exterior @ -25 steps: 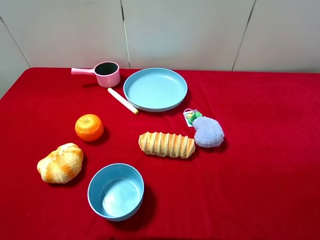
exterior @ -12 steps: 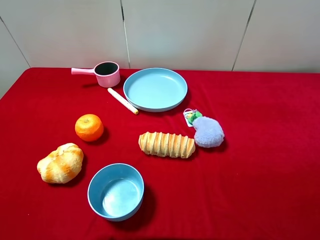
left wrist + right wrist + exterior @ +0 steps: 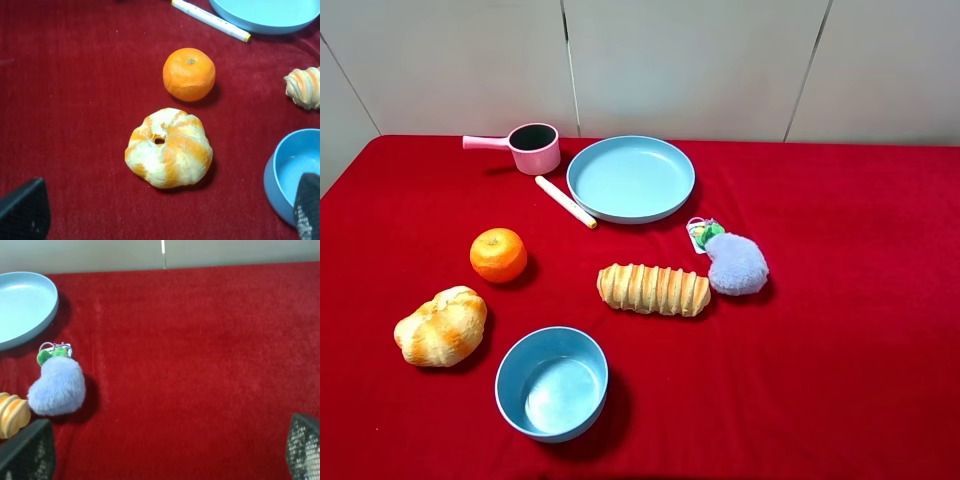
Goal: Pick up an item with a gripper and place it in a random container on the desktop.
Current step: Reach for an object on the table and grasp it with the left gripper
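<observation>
Left wrist view: the mandarin (image 3: 189, 74) is seen toward the desktop's (image 3: 70, 100) left edge, just beside the bread roll (image 3: 169, 148). The left gripper (image 3: 166, 210), spread wide and empty, should be centred over the mandarin before being lowered.

A pink saucepan (image 3: 533, 147) and white marker (image 3: 565, 201) lay upper left. A bread roll (image 3: 441, 325) and blue bowl (image 3: 515, 412) sat lower left. A ridged loaf (image 3: 653, 289) and plush (image 3: 736, 264) lay centre.

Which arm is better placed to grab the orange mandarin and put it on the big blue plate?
Left. Its wrist view shows the mandarin ahead of the open left hand, just past the bread roll. The right hand faces the plush toy, with no mandarin in its view.
</observation>
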You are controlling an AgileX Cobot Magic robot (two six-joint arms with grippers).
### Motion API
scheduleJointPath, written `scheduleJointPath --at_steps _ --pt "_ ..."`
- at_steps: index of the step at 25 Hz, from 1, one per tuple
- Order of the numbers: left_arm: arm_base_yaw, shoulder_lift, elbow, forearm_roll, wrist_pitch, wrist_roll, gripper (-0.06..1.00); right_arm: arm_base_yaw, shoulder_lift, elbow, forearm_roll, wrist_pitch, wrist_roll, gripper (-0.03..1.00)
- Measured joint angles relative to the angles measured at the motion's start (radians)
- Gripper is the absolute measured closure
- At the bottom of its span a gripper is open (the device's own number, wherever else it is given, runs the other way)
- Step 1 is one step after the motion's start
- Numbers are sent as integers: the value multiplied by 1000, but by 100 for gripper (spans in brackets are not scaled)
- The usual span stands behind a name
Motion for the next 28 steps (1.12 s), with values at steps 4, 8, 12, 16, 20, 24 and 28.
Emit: scheduleJointPath --at_steps 4,8,12,16,20,24,28 --pt "0 0 0 0 0 0 -2 0 0 0 0 0 0 28" --pt "0 0 -2 1 -3 0 -2 0 0 0 0 0 0 28" --pt "0 32 -23 7 -9 0 -2 0 0 0 0 0 0 28" --pt "0 140 -51 8 -15 0 -2 0 0 0 0 0 0 28" --pt "0 268 -89 8 -17 12 -2 0 0 0 0 0 0 28" --pt "0 413 -146 0 -20 44 -2 0 0 0 0 0 0 28" --pt "0 551 -206 -7 -23 80 -2 0 0 0 0 0 0 28"
